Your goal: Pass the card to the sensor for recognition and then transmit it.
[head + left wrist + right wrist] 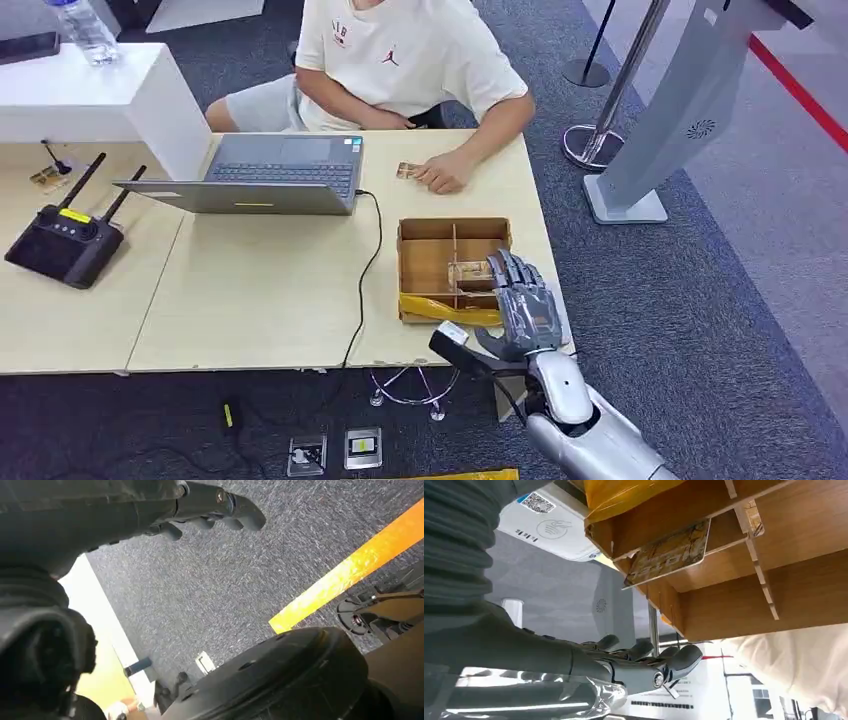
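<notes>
A patterned card (470, 272) lies in a compartment of the wooden divided box (430, 235) at the table's right end; the right wrist view catches the card (669, 552) leaning against a divider. My right hand (520, 300) hovers over the box's right side, fingers (644, 662) spread, holding nothing. A white sensor pad with a QR sticker (544, 525) lies beside the box, under the hand. My left hand (210, 510) hangs over the carpet, holding nothing. A person (400, 60) seated across rests a hand on another card (405, 171).
A grey laptop (270, 175) with a black cable stands mid-table, and a black remote controller sits at the left. A water bottle (85, 30) tops the white counter. A stanchion (600, 140) and a white kiosk base (625, 205) stand on the carpet at right.
</notes>
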